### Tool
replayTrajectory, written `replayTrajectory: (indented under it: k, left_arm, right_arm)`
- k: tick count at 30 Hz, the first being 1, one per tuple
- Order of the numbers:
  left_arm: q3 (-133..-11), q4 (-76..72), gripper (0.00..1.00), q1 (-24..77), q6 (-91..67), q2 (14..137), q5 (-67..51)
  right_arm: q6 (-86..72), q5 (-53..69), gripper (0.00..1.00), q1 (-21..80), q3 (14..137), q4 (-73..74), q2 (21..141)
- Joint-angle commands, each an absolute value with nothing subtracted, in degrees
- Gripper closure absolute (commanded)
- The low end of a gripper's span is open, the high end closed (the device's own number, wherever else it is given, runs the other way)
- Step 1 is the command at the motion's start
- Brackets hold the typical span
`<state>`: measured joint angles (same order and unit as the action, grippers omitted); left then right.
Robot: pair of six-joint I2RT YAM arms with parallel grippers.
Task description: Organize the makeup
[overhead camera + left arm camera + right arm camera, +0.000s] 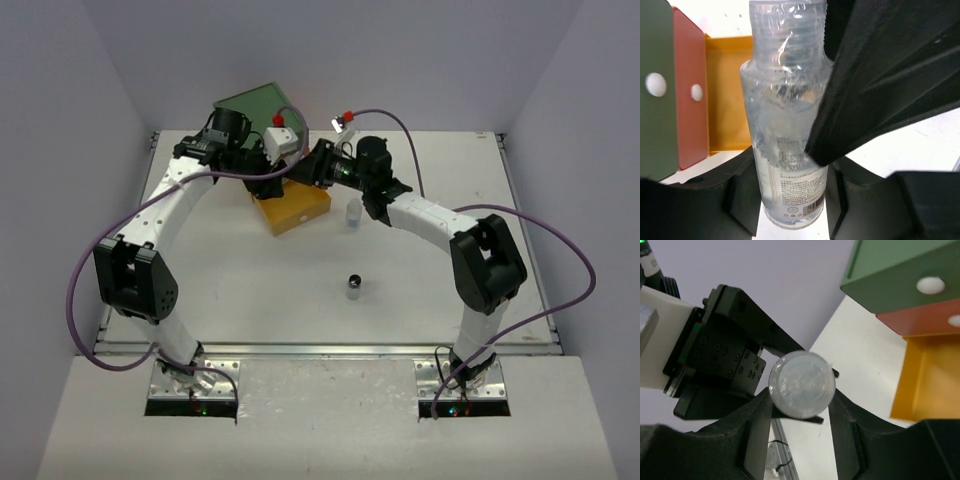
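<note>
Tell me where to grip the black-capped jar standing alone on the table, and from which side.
I would take the black-capped jar by its clear body below the cap, coming down from above: it stands upright, with nothing close beside it.

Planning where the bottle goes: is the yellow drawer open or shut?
Open. The yellow drawer sticks out beyond the red drawer, its inside visible.

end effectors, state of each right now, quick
left end effector: closed on the bottle.
right end effector: fingers flank the same bottle; gripping or loose, cannot tell.
</note>
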<state>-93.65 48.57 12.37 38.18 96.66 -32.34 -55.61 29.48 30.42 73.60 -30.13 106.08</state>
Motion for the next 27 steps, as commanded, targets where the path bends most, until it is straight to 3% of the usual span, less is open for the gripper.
replayTrajectory:
  k: [1, 4, 8, 11, 14, 17, 19, 23, 27]
  left_arm:
    - [-95.33, 40.57, 1.0, 12.52, 33.12, 100.56, -21.22]
    - [-95.41, 37.62, 1.0, 15.19, 33.7, 104.33, -12.88]
    - [-94.05, 32.34, 1.0, 19.07, 34.89, 108.38, -6.49]
    - [-94.58, 31.36, 0.99, 20.07, 35.04, 111.19, -2.54]
    - [-95.47, 31.23, 0.83, 20.3, 35.4, 113.69, 0.03]
    - [-96.46, 32.08, 0.46, 20.3, 34.57, 114.73, 2.28]
    - [-96.85, 32.11, 0.3, 20.39, 33.9, 114.41, 2.14]
    - [-100.33, 35.26, 0.15, 20.39, 31.51, 113.89, 0.32]
    - [-105.53, 39.68, 0.12, 20.39, 29.07, 113.19, -4.26]
  right_arm:
    - [-45.37, 22.1, 0.1, 24.62, 67.99, -20.08, 95.9]
    - [-34.8, 13.04, 0.01, 22.86, 67.37, -6.58, 90.32]
    - [-27.85, 3.27, 0.01, 21.62, 66.36, 4.04, 85.78]
    - [-22.1, 3.25, 0.01, 21.62, 66.85, 5.74, 85.21]
    - [-16.28, 4.99, 0.01, 21.71, 70.18, 11.0, 87.87]
    - [-12.29, 7.28, 0.01, 21.91, 74.01, 16.57, 92.88]
    - [-11.17, 8.2, 0.01, 22.32, 73.2, 14.88, 93.89]
    - [-9.27, 10.68, 0.01, 23.24, 71.59, 10.09, 95.15]
    - [-7.64, 9.12, 0.01, 23.82, 73.65, 10.81, 98.92]
